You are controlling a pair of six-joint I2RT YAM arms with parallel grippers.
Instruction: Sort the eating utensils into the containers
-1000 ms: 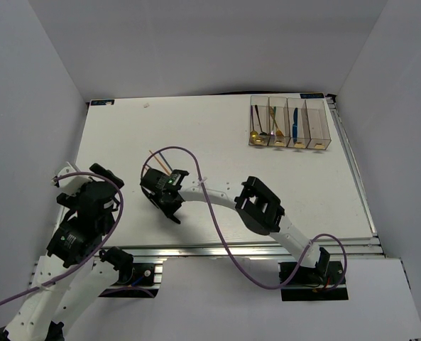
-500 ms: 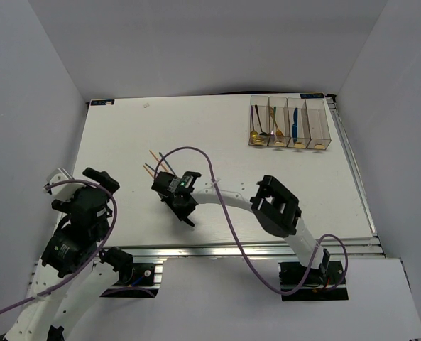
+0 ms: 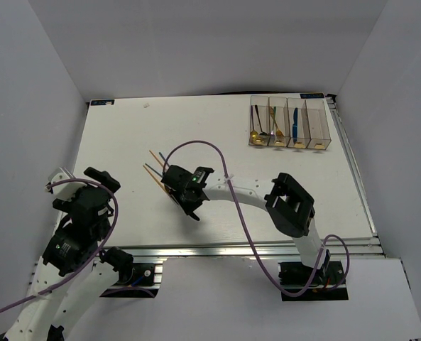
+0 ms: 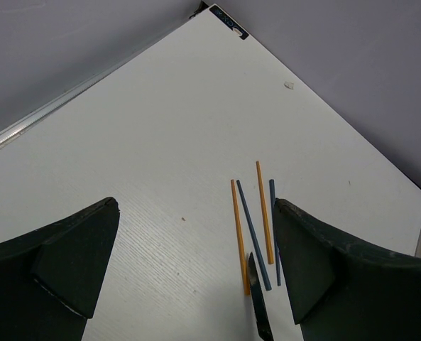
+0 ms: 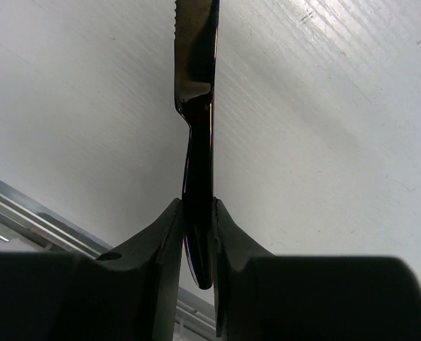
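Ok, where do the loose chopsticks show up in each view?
Top external: chopsticks on the table, just left of the right gripper.
Left wrist: lower right of centre.
Right wrist: not in it.
Shared landmark: the dark knife clamped in the right gripper; its tip shows beside the chopsticks in the left wrist view.

The left gripper [image 4: 194, 213] stands wide open over the white table [image 4: 125, 142]. Just ahead, toward its right side, lie two orange chopsticks [image 4: 238, 234] and two blue chopsticks [image 4: 253, 238], almost parallel. A dark knife [image 4: 258, 312] tip shows between their near ends.
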